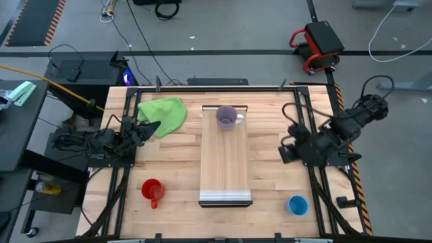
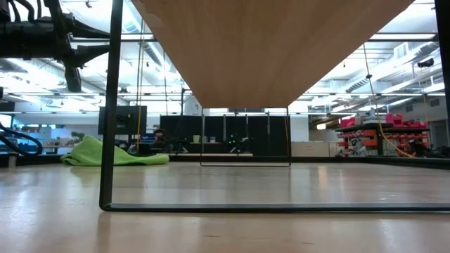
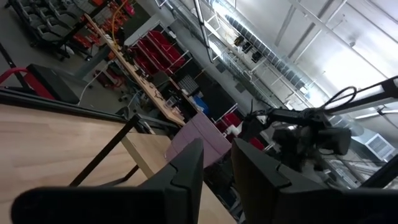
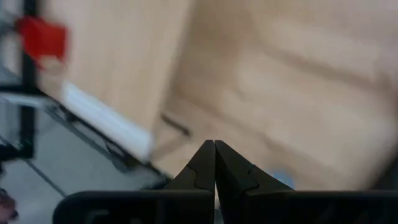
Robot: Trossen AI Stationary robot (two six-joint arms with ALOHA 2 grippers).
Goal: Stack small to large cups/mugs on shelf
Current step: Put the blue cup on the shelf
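- Purple mug (image 1: 227,117) sits on the shelf (image 1: 226,162), far end.
- Right gripper (image 4: 214,163), clenched and empty, right of the shelf, should open wide before approaching blue cup (image 1: 298,205).
- Left gripper (image 3: 217,171), parted, empty, waits left of the shelf.

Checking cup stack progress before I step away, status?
Left gripper open, empty, by green cloth. Right gripper shut, empty, right of shelf. Purple mug on shelf's far end; red mug, blue cup on table. Nothing blocking.
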